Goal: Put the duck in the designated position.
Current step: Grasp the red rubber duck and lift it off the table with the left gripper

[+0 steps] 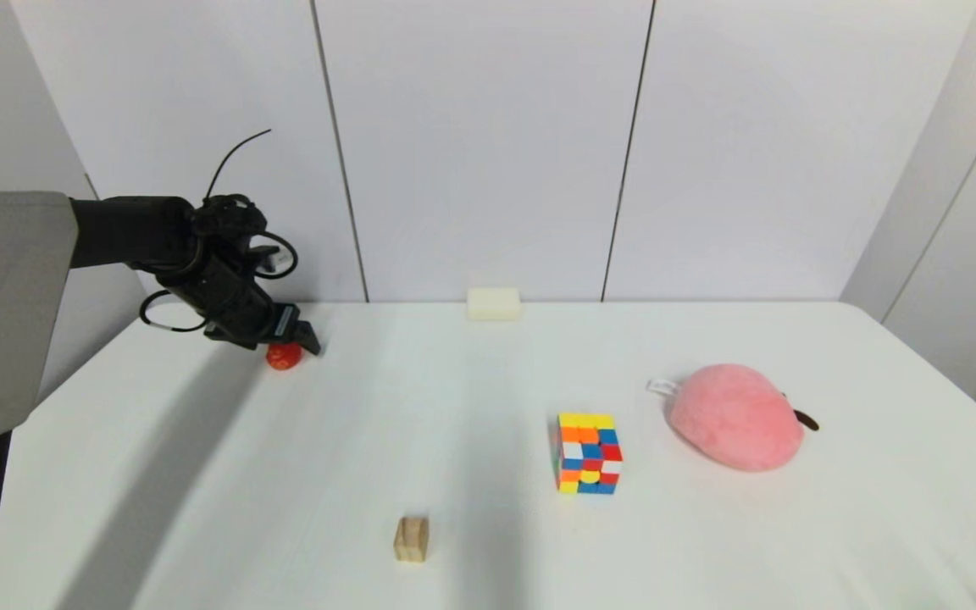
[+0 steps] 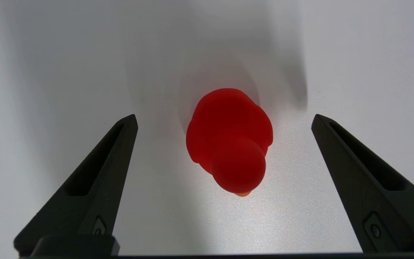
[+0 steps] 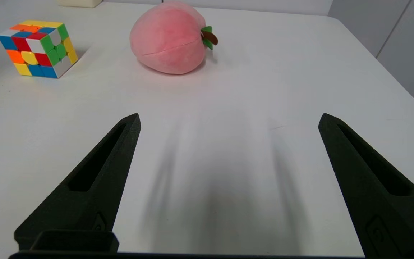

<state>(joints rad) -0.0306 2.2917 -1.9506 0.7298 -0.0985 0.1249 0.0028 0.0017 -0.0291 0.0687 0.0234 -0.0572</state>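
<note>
Left gripper [image 2: 225,120] spread wide, empty, over the red duck [image 2: 229,140] near the table's far-left corner; probably light, slick — pinch its body.

- The duck [image 2: 228,140] is seen as a glossy, uniform red, with a small orange mark at the edge of its rounded head.
- The left gripper [image 2: 224,120] and the right gripper [image 3: 228,120] are both shown with matte black fingers.
- The puzzle cube [image 1: 588,452] is patterned in squares of yellow, orange, red, blue, white and green.
- The plush [image 1: 735,417] is coloured soft pink, with a brown stem and green leaves.
- The small block [image 1: 411,539] is rendered in light wood brown.
- The rectangular block [image 1: 493,303] is cream.
- The table [image 1: 471,398] is plain white.
</note>
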